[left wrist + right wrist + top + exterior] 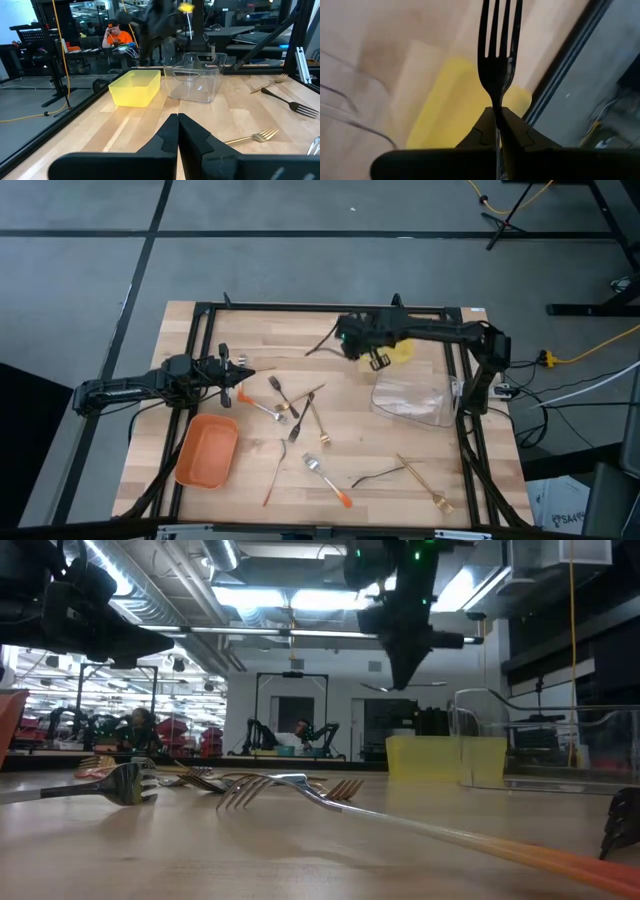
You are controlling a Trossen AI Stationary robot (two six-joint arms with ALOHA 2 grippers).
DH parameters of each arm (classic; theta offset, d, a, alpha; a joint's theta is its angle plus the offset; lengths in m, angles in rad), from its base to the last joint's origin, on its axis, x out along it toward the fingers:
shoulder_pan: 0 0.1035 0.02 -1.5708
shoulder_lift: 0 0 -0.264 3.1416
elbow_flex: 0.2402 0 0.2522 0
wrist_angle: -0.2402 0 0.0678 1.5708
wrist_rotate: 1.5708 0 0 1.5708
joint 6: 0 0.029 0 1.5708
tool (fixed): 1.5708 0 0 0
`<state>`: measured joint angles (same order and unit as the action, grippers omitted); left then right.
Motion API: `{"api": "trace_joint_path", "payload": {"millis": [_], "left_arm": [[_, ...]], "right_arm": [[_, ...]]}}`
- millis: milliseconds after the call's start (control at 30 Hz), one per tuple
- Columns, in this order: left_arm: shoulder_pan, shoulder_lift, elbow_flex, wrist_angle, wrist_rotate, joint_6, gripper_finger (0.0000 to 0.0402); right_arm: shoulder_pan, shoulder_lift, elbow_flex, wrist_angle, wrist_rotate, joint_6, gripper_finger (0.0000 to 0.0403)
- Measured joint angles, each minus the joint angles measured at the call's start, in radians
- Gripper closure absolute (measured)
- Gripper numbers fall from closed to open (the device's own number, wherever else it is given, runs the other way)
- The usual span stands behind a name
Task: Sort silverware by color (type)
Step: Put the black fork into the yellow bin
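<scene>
My right gripper (343,340) hangs over the far middle of the table, shut on a black fork (498,50) whose tines stick out to one side of the fingertips. The fork (320,346) juts toward the table's left, next to the yellow tray (402,354). My left gripper (178,125) is shut and level above the table's left side (240,372), touching nothing. Other silverware lies flat on the wood: orange-handled forks (262,409) (330,481), gold forks (318,425) (425,480) and dark forks (300,416) (378,475). My right gripper pinches the black fork at its neck, just below the tines (496,102), between the two fingers. The fork lies across the fingers, sticking out to both sides of the tips. The fingers slant downward, and the fork is lifted clear of the table.
A clear tray (412,402) stands at the right, just nearer than the yellow one. An orange tray (207,451) lies at the near left. A black frame (330,308) runs around the table top. Bare wood shows at the far left.
</scene>
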<state>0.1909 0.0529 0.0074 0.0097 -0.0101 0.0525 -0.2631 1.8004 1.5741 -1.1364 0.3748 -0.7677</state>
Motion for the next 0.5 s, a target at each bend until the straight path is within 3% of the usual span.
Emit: {"api": "trace_joint_path", "payload": {"millis": [300, 500], "left_arm": [[0.0, 0.0, 0.0, 0.0, 0.0, 0.0, 0.0401], [0.0, 0.0, 0.0, 0.0, 0.0, 0.0, 0.0401]], "right_arm": [[-0.179, -0.001, -0.09, -0.024, 0.0, -0.057, 0.0402], [-0.237, -0.001, -0.167, -0.014, 0.0, -0.105, 0.0402]]}}
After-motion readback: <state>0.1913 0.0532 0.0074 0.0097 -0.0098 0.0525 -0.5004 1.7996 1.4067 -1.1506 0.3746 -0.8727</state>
